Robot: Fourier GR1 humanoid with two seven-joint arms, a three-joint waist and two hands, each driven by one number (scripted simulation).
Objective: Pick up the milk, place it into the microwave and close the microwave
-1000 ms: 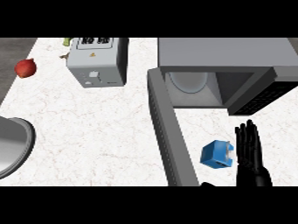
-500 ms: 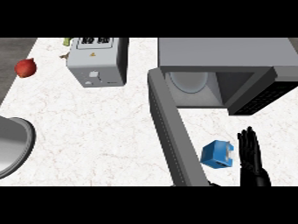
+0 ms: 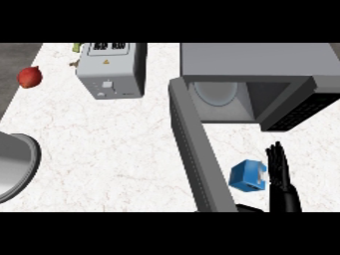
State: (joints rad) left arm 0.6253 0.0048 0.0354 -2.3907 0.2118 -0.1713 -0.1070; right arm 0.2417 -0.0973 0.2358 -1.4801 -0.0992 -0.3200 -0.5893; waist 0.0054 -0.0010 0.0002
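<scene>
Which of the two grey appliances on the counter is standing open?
The microwave at right: its door swings out toward the robot. The toaster has no door.

A white marble-patterned counter with faint brownish veining fills most of the head view, lit evenly and casting only soft shadows. Beyond its left edge lies a strip of dark grey floor, and another patch of the same grey shows at the upper right corner. On the counter, a grey toaster stands near the far edge, a red apple sits just off to its left at the counter's margin, and a round metal pot occupies the near left side.
</scene>
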